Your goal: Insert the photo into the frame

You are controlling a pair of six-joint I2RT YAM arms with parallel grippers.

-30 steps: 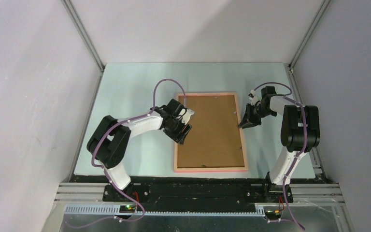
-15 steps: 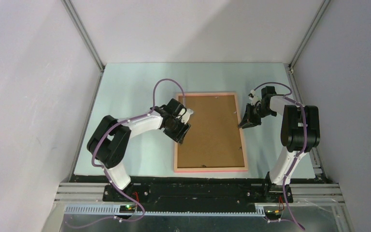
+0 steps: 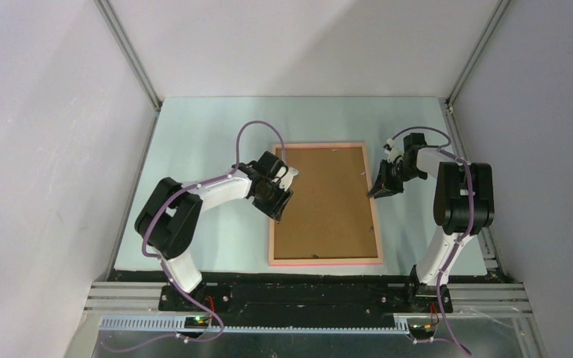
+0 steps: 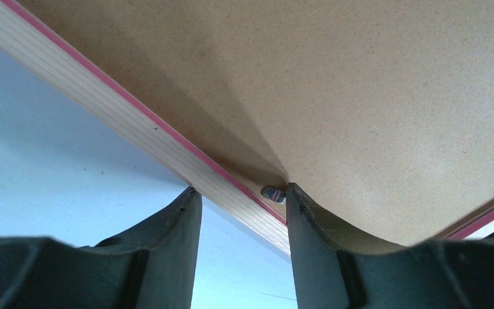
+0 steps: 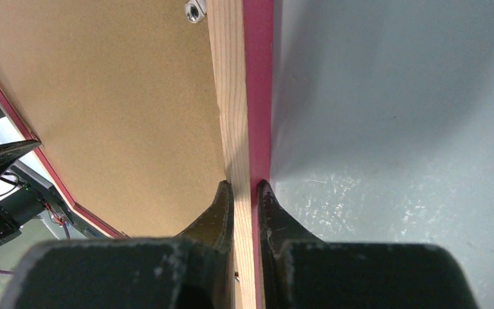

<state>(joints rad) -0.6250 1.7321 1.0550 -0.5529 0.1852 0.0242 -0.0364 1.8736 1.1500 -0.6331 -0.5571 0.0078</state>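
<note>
The frame (image 3: 326, 260) lies face down on the table, its salmon-pink border around the brown backing board (image 3: 328, 201). The photo is hidden. My left gripper (image 3: 282, 203) is open at the frame's left rail. In the left wrist view the gripper (image 4: 239, 190) straddles the rail (image 4: 135, 125). One finger is outside the rail. The other is at the board's edge by a small metal tab (image 4: 272, 192). My right gripper (image 3: 379, 190) is shut on the frame's right rail (image 5: 243, 96).
The pale blue table mat (image 3: 209, 134) runs to grey side walls and metal corner posts (image 3: 130, 56). The left arm's purple cable (image 3: 248, 134) loops above the frame's upper left corner. Another metal tab (image 5: 194, 10) sits on the board near the right rail.
My left gripper has closed a little at the frame's left rail. The right gripper and the frame have not moved.
</note>
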